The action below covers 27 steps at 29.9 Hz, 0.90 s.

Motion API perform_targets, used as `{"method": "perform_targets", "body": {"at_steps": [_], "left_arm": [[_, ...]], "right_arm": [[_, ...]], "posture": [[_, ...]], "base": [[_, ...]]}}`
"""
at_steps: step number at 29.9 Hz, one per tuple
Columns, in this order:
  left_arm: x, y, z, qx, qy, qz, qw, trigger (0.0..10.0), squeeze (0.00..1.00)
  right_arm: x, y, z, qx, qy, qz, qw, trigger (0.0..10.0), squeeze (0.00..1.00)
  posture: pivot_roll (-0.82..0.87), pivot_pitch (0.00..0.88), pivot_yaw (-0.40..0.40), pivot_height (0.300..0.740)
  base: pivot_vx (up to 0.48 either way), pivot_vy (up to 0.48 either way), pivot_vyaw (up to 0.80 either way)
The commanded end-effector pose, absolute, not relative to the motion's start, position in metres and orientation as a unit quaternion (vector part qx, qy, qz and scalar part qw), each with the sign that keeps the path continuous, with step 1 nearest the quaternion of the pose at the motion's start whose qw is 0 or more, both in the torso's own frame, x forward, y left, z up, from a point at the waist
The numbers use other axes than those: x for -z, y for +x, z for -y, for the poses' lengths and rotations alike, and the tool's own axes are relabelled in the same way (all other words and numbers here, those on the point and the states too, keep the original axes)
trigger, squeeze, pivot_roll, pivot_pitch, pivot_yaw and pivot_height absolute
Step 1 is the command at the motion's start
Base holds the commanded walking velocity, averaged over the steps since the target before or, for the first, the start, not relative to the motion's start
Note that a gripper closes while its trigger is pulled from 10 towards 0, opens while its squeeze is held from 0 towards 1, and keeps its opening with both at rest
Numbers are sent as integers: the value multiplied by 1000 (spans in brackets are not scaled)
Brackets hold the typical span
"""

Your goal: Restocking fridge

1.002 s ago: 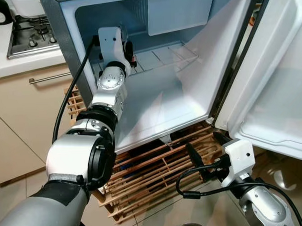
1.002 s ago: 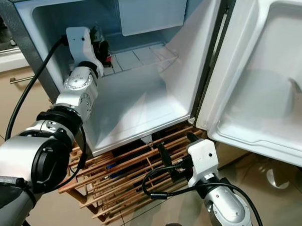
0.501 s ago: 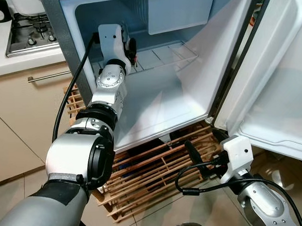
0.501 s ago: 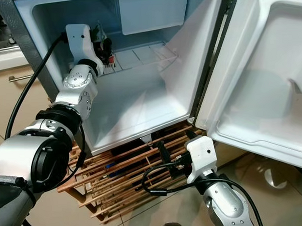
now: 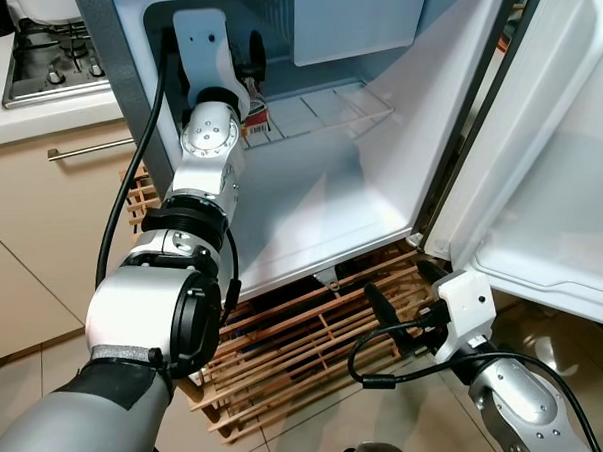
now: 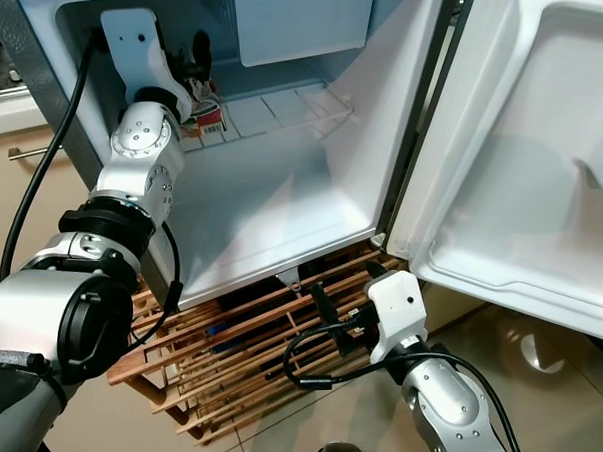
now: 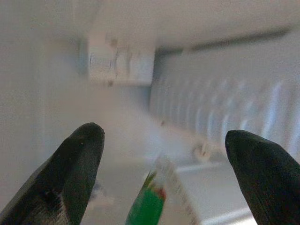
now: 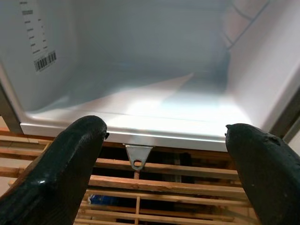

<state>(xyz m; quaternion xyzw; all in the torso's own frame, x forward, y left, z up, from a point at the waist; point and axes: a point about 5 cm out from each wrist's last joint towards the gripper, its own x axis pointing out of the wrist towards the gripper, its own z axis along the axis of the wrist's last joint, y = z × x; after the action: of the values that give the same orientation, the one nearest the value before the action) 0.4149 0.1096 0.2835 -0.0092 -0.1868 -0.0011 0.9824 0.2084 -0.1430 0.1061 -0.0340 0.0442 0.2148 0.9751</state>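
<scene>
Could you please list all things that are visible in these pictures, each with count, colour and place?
fridge: one, white inside, open, standing on the crate
fridge door: one, white, swung open on the robot's right
wire shelf: one, white, at the back of the fridge
carton: one, red and green with white, on the wire shelf, below the left gripper
wooden crate: one, light brown, slatted, under the fridge
stove: one, metal, on the counter at the left
cabinet handle: one, metal, below the counter
left gripper: one, black fingers, open, above the carton
right gripper: one, black fingers, open, before the crate
</scene>
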Motion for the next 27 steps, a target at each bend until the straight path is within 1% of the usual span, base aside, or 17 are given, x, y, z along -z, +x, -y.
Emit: {"method": "perform_targets", "body": {"at_steps": [1,5,10,11,12,13,15,18,19,20,21,23,25,26,27], "left_arm": [[-282,408,-101,26,2,197,980,10000,0],[-263,397,-89,65,7,180,982,10000,0],[-244,388,-82,88,11,156,984,10000,0],[-241,381,-81,95,11,157,983,10000,0],[-237,366,-78,114,6,159,981,10000,0],[-236,360,-76,124,2,162,979,10000,0],[-235,343,-71,161,-9,183,970,10000,0],[-222,324,-72,197,-2,194,961,10000,0],[-222,324,-72,197,-2,194,961,10000,0],[-207,311,-77,223,4,189,956,10000,0],[-207,311,-77,223,4,189,956,10000,0],[-189,295,-88,238,21,161,957,10000,0],[-168,280,-106,237,47,128,962,10000,0],[-146,270,-124,224,64,92,968,10000,0],[-139,267,-130,219,73,79,970,10000,0]], "right_arm": [[-109,212,143,-218,-33,-33,975,10000,0],[-109,214,142,-220,-33,-30,975,10000,0],[-108,218,141,-221,-32,-27,974,10000,0],[-109,219,140,-221,-32,-24,974,10000,0],[-109,222,140,-219,-32,-19,975,10000,0],[-109,223,139,-218,-33,-17,975,10000,0],[-111,226,140,-207,-30,-7,978,10000,0],[-114,230,139,-199,-20,5,980,10000,0],[-114,230,139,-199,-20,5,980,10000,0],[-115,231,138,-198,-16,12,980,10000,0],[-115,231,138,-198,-16,12,980,10000,0],[-117,232,138,-198,-11,19,980,10000,0],[-123,234,137,-193,0,34,981,10000,0],[-130,237,135,-191,8,48,980,10000,0],[-132,238,134,-190,10,52,980,10000,0]], "posture": [[-248,0,-25,740],[-231,0,-27,740],[-221,0,-26,740],[-216,0,-24,740],[-211,0,-18,740],[-210,0,-17,740],[-203,0,-13,740],[-191,0,-1,740],[-191,0,-1,740],[-186,0,3,740],[-186,0,3,740],[-181,0,6,740],[-169,0,12,740],[-163,0,13,740],[-163,0,13,740]], "base": [[0,0,0],[0,0,0],[0,0,0],[0,0,0],[0,0,0],[0,0,0],[0,0,0],[0,0,0],[0,0,0],[0,0,0],[0,0,0],[0,0,0],[0,0,0],[0,0,0],[0,0,0]]}}
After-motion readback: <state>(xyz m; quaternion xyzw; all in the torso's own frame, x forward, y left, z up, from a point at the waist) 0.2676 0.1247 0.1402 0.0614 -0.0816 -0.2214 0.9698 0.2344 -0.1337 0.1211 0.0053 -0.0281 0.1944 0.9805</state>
